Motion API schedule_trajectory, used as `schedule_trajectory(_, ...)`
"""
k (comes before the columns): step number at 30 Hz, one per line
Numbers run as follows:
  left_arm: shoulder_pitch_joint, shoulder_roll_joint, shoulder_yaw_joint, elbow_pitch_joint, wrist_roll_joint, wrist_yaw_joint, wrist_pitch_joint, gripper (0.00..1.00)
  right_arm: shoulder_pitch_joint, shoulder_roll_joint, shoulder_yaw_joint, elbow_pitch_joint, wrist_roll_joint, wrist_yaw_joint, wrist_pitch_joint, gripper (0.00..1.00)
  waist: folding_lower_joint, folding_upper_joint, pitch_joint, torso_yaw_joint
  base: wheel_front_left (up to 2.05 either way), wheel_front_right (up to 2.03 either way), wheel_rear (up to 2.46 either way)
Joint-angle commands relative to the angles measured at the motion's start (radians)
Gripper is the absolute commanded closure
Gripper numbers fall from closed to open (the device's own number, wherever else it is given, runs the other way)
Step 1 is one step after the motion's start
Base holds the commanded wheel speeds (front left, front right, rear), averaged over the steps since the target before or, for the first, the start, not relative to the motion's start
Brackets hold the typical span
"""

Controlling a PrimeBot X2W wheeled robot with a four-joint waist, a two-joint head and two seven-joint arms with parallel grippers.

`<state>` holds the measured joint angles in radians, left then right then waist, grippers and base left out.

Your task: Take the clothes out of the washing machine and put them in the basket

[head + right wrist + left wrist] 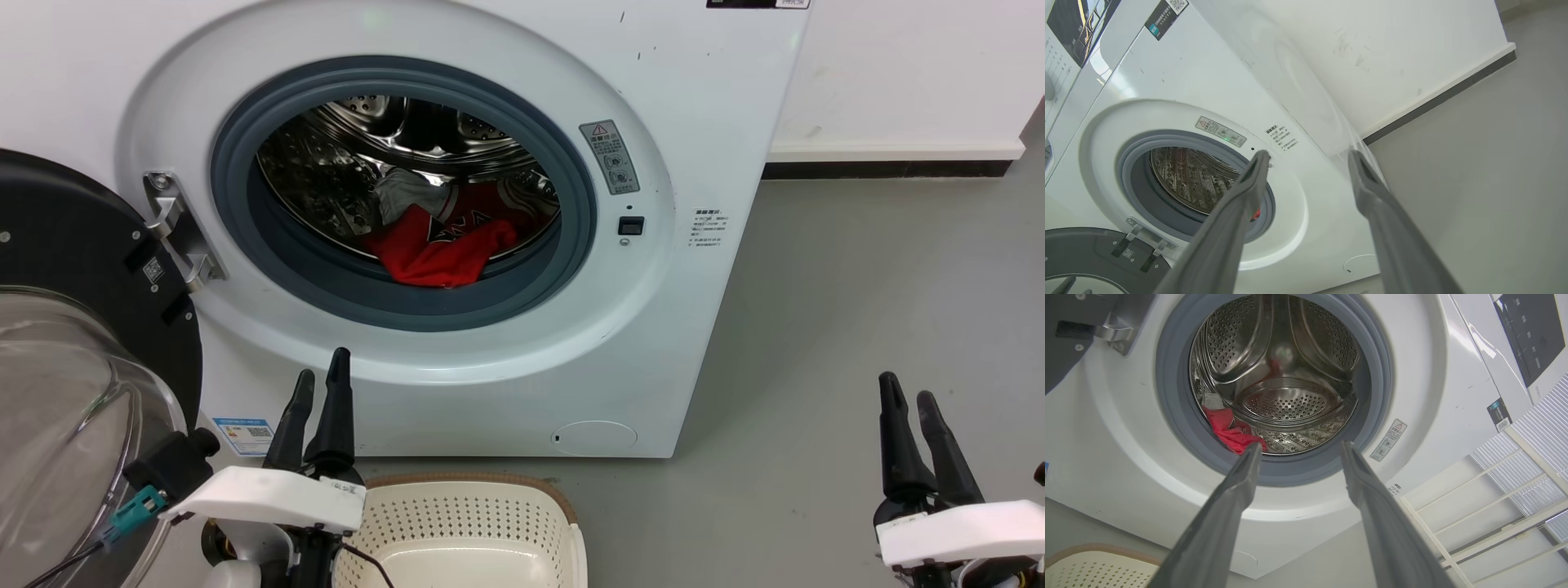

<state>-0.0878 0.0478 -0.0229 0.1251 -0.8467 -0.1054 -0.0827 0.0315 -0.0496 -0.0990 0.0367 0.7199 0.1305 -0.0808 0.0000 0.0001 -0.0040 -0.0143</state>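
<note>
Two grippers hang low in front of the washing machine (pixel 694 122), neither touching anything. The left gripper (pixel 322 366) points up at the lower edge of the round opening. In its wrist view the two dark fingers stand well spread, with the grey gasket (pixel 245 204) showing through the gap. The right gripper (pixel 908 389) hovers over bare grey floor (pixel 857 310) beyond the machine's right edge, its fingers likewise wide apart. The clothes (pixel 441 245) lie bunched at the bottom front of the steel drum (pixel 326 163), a red heap with a pale piece at its upper left. The front fold of the heap drapes onto the inner lip of the gasket. Above the heap the rest of the opening gives onto the bare drum wall. The door (pixel 73 245) is swung out to the left on its metal hinge (pixel 175 229), and its black rim and glass bowl crowd close beside the left gripper's wrist. The basket (pixel 465 514) sits on the floor below the opening, just right of that wrist. Its brown rim is near the machine's base, with a strip of floor between them. To the right, the floor runs open to the dark baseboard (pixel 890 169).
</note>
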Motion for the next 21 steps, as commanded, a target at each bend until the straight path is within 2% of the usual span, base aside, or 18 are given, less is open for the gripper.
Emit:
schedule_trajectory(1, -0.024, 0.003, -0.005, -0.019, 0.035, 0.002, -0.009, 0.0, 0.0, -0.002, 0.002, -0.019, -0.04, 0.0, -0.011, 0.0, 0.0, -0.0001, 0.0, -0.001, 0.0, 0.0, 0.0)
schedule_trajectory(21, -0.01, 0.003, -0.033, -0.021, 0.309, 0.031, -0.067, 0.0, 0.026, -0.002, 0.008, -0.023, -0.338, 0.0, -0.054, 0.0, 0.0, -0.0001, -0.001, -0.002, 0.0, 0.0, 0.0)
